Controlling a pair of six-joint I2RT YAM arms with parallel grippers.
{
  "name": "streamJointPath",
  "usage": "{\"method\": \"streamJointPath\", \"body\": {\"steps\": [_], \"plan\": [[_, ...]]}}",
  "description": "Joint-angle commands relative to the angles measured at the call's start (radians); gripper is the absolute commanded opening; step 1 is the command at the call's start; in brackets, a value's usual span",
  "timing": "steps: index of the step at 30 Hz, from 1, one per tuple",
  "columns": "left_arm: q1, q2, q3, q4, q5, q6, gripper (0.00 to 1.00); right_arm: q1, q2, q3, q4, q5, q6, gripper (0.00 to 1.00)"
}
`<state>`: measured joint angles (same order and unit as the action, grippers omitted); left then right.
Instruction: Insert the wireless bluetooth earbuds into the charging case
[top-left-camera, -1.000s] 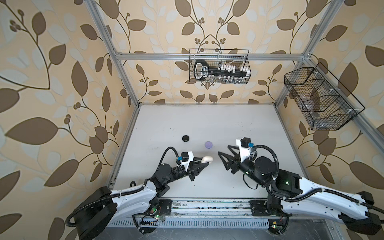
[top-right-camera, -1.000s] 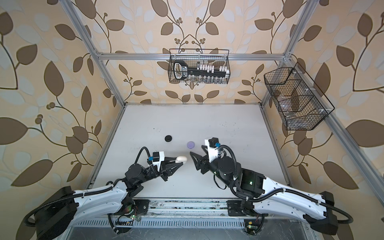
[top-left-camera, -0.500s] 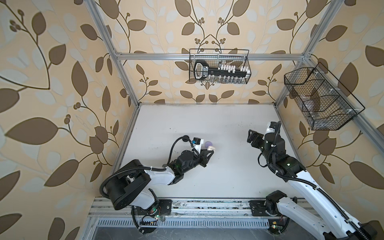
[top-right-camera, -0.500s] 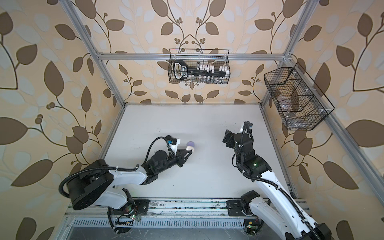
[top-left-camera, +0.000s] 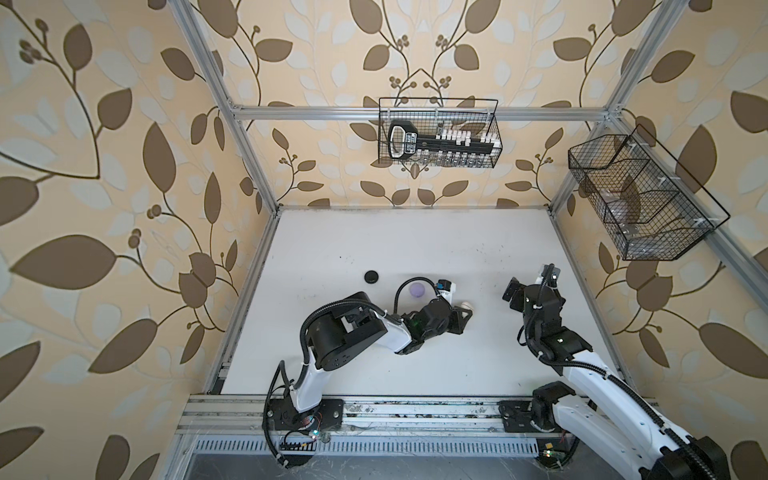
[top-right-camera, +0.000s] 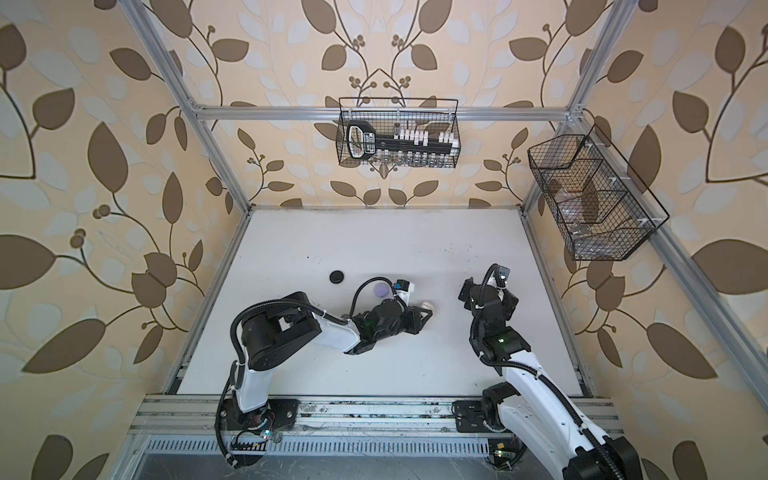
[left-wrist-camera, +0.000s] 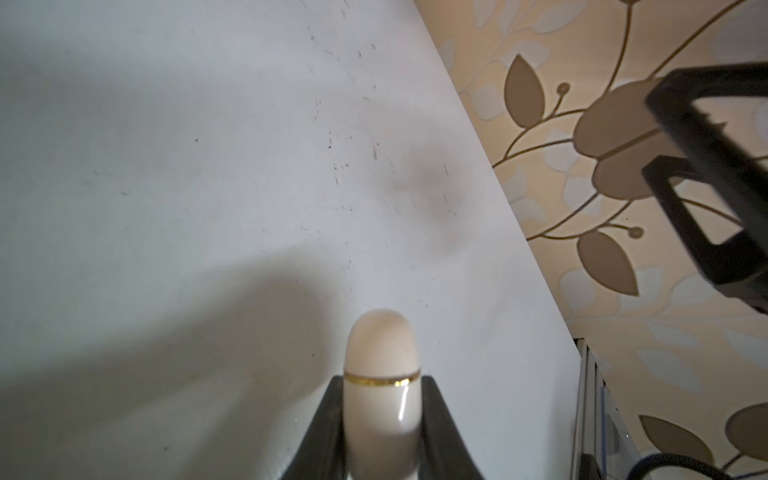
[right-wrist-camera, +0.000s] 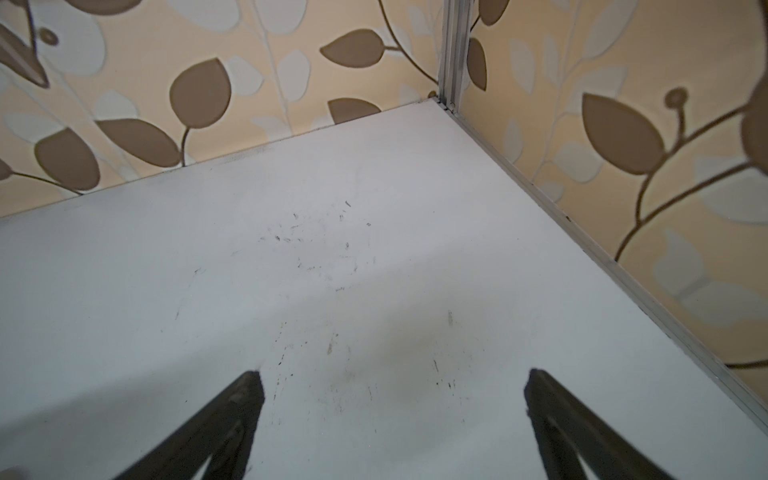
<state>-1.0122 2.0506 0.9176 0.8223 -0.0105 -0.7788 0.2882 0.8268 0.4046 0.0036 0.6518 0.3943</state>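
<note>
left wrist view shows the left gripper (left-wrist-camera: 381, 388) pinching a cream charging case (left-wrist-camera: 380, 357) narrowly across its broad faces, the jaws sitting just below a thin gold band (left-wrist-camera: 380, 380) that marks the lid seam. the lid is down, and the rounded lid end sticks out free past the fingertips, above the table (left-wrist-camera: 208, 166).

in a top view the same case (top-left-camera: 468, 306) sits near the middle of the table, with a lavender case (top-left-camera: 417, 289) close behind the arm and a black case (top-left-camera: 372, 276) further left, both lying on the surface. no earbuds are visible in any view; whether they sit inside a case cannot be told.

the right gripper (right-wrist-camera: 392, 376) is spread wide and empty over bare table near the right wall, well apart from the cream case.

the case looks hard, glossy and light, so probably slippery: squeezing the curved edges risks it popping out, and the flat faces are the safer hold. the free lid end above the band is likely where the right gripper should pry. earbuds this small would need a gentle pinch on the stem.
</note>
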Motion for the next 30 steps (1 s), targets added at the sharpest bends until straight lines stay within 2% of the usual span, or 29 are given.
{"method": "streamJointPath", "body": {"steps": [1, 6, 9, 11, 13, 16, 18, 19, 22, 24, 26, 30], "plan": [[0.007, 0.043, 0.050, -0.009, -0.072, -0.052, 0.00, 0.014, 0.006, -0.035, 0.103, 0.083, -0.024, 1.00], [0.007, 0.086, 0.084, -0.038, -0.086, -0.067, 0.00, 0.019, -0.017, -0.094, 0.197, 0.097, -0.029, 1.00], [0.006, 0.082, 0.070, -0.041, -0.106, -0.058, 0.14, 0.017, -0.030, -0.108, 0.231, 0.139, -0.071, 1.00], [0.006, 0.068, 0.056, -0.048, -0.115, -0.053, 0.33, 0.004, -0.014, -0.113, 0.244, 0.170, -0.101, 1.00], [0.004, 0.050, 0.041, -0.056, -0.125, -0.042, 0.50, -0.021, 0.030, -0.163, 0.351, 0.169, -0.146, 1.00], [0.006, -0.004, 0.026, -0.098, -0.151, -0.012, 0.66, -0.064, 0.148, -0.249, 0.604, 0.063, -0.265, 1.00], [0.006, -0.054, 0.016, -0.141, -0.165, 0.014, 0.79, -0.079, 0.216, -0.217, 0.633, 0.070, -0.306, 1.00], [0.007, -0.081, 0.013, -0.163, -0.170, 0.027, 0.98, -0.085, 0.249, -0.202, 0.648, 0.085, -0.320, 1.00], [0.007, -0.175, 0.008, -0.243, -0.185, 0.069, 0.99, -0.120, 0.316, -0.181, 0.710, 0.073, -0.349, 1.00], [0.009, -0.255, 0.000, -0.303, -0.231, 0.109, 0.99, -0.149, 0.332, -0.190, 0.768, 0.022, -0.358, 1.00], [0.023, -0.355, -0.007, -0.390, -0.285, 0.181, 0.99, -0.172, 0.340, -0.175, 0.743, -0.005, -0.345, 1.00], [0.112, -0.554, -0.031, -0.586, -0.409, 0.299, 0.99, -0.182, 0.344, -0.180, 0.769, -0.120, -0.337, 1.00]]}}
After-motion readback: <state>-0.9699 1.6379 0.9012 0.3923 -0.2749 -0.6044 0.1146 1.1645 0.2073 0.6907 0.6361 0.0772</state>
